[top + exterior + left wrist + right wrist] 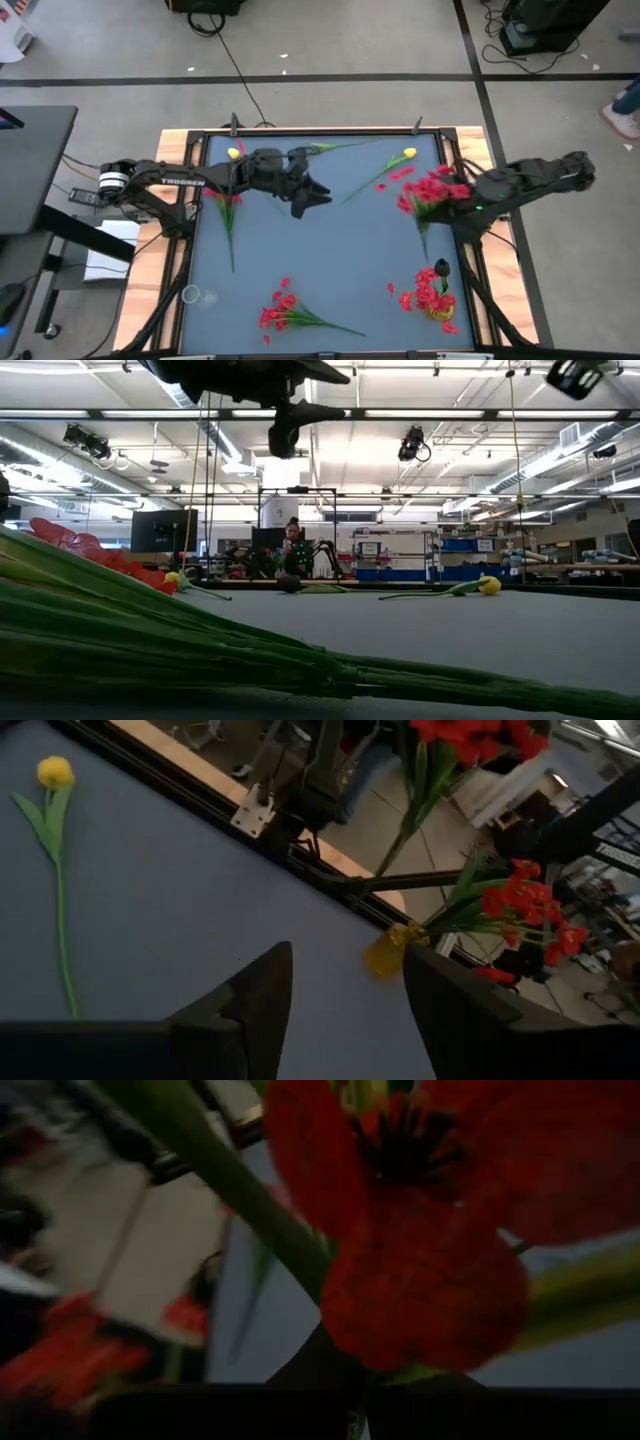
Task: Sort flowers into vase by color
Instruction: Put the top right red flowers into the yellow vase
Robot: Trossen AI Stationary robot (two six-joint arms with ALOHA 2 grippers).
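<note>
We hold 1 red bunch (432, 190) in our right gripper (462, 207), lifted by the table's right edge (478, 250), partway through sorting.

Closest in, the right gripper's fingers are pinched tight on the bunch's green stalks, red blossoms filling its wrist camera. Just beyond it toward the near right corner stands the yellow vase (440, 308), already holding red blossoms and 1 dark bud (442, 268). We judge the next move is opening the right gripper and letting this bunch go by the right edge, with little room beside the frame. Farther off, our left gripper (318, 194) hovers half open and empty over the middle. Beyond it lie 2 yellow tulips (408, 154) along the far edge and another red bunch (280, 308) near the front.
</note>
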